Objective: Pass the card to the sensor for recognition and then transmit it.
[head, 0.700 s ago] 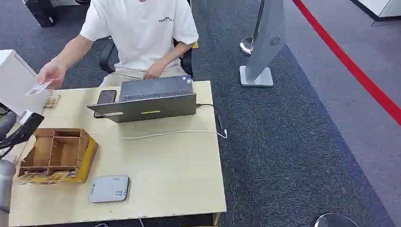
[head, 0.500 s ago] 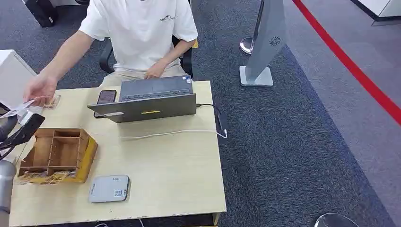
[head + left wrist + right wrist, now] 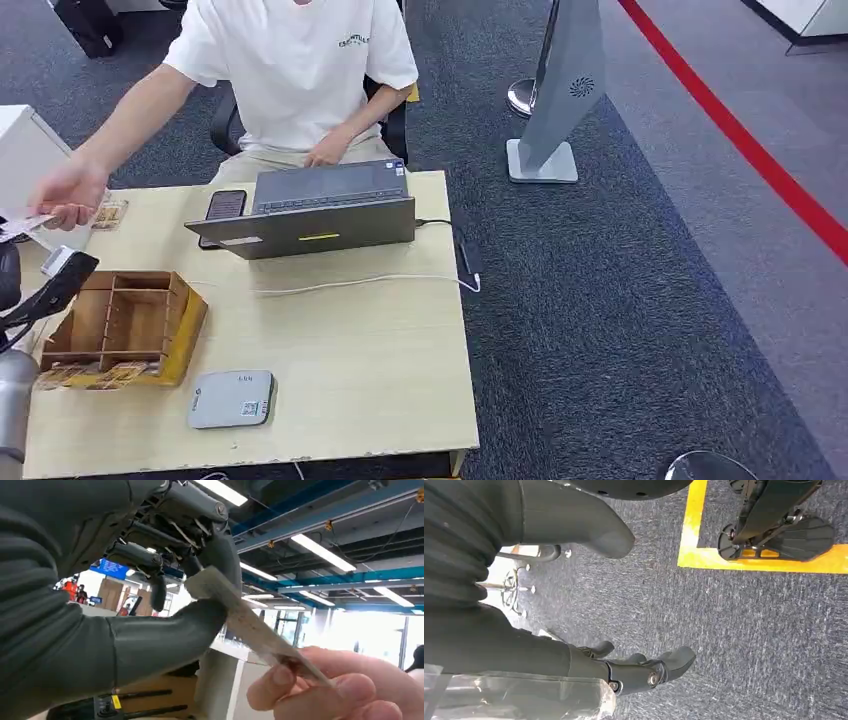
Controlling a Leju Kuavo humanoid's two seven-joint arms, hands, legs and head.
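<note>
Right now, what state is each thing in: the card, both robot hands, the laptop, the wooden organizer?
card: pinched by left hand, person's hand gripping its other end
right hand: holds nothing, fingers apart
laptop: open, facing the person
wooden organizer: upright, larger compartments look empty, small items in the front ones

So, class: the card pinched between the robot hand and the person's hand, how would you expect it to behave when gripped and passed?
The card looks thin and flat, so probably very light. It spans straight between the left robot hand and the person's fingers without sagging, suggesting stiffness. Its smooth faces may slip from a light pinch.
</note>
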